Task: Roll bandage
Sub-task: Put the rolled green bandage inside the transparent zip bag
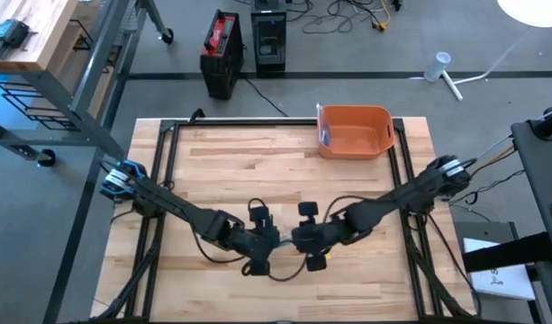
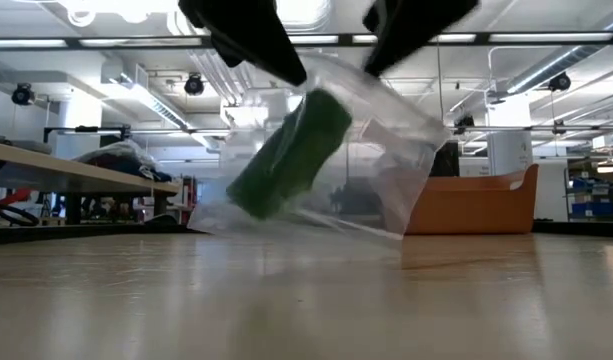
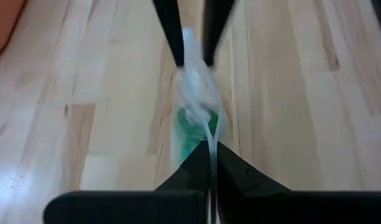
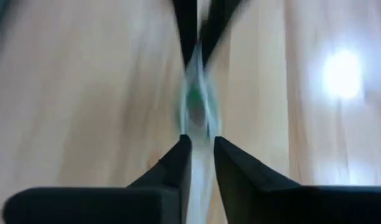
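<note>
- You are early in the task: the bandage (image 2: 291, 155) is sealed inside a clear bag (image 2: 386, 150), so nothing has been rolled or even taken out.
- Both arms meet near the table's (image 1: 285, 162) middle, the bag between them, lifted just off the wood.
- Your left gripper (image 3: 211, 163) is pressed together, pinching one edge of the bag's film.
- Your right gripper (image 4: 202, 146) is still closing on the opposite edge; its fingers stand slightly apart with the film between them, so I judge that hold not yet made.
- The bandage reads as a green, compact roll, hanging tilted in the bag.
- What's left: open the bag, free the bandage, then do the rolling.
- An orange bin (image 1: 355, 131) sits at 1 o'clock, well apart.
</note>
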### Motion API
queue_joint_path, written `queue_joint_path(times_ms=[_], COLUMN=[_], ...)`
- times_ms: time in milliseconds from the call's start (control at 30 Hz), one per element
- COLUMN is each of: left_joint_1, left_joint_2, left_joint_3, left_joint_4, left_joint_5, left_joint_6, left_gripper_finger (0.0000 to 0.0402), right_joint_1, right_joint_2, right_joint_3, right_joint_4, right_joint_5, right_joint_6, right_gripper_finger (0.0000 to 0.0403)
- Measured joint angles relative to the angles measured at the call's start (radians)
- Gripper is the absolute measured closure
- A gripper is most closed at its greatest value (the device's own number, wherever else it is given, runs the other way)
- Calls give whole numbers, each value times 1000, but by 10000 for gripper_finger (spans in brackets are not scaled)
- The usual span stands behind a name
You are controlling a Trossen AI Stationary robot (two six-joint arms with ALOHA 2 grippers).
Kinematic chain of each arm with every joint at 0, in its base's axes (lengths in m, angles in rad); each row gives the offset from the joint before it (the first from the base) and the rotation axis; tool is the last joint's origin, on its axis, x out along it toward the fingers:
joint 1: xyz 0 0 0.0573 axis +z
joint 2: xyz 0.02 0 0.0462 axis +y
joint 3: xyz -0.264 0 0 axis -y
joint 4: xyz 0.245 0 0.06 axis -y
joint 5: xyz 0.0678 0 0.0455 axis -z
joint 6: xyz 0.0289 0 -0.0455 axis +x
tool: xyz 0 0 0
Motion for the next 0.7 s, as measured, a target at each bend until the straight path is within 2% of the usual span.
queue_joint_path(times_ms=[133,400,600,700], left_joint_1=[-1,-2,-4,-4], left_joint_2=[7,-4,-9,-10], left_joint_3=[0,1,4,4], left_joint_4=[7,24,24,25], left_joint_5=[0,-9,-10,-18], left_joint_6=[3,29,32,35], left_gripper_finger=[401,401,401,401], right_joint_1=[0,7,2,23], right_joint_2=[34,14,23,-31], right_joint_3=[51,58,73,118], right_joint_4=[-139,30,-19,15], right_joint_5=[1,12,-13,52], right_joint_6=[46,-10,-11,-29], right_gripper_finger=[369,389,390,390])
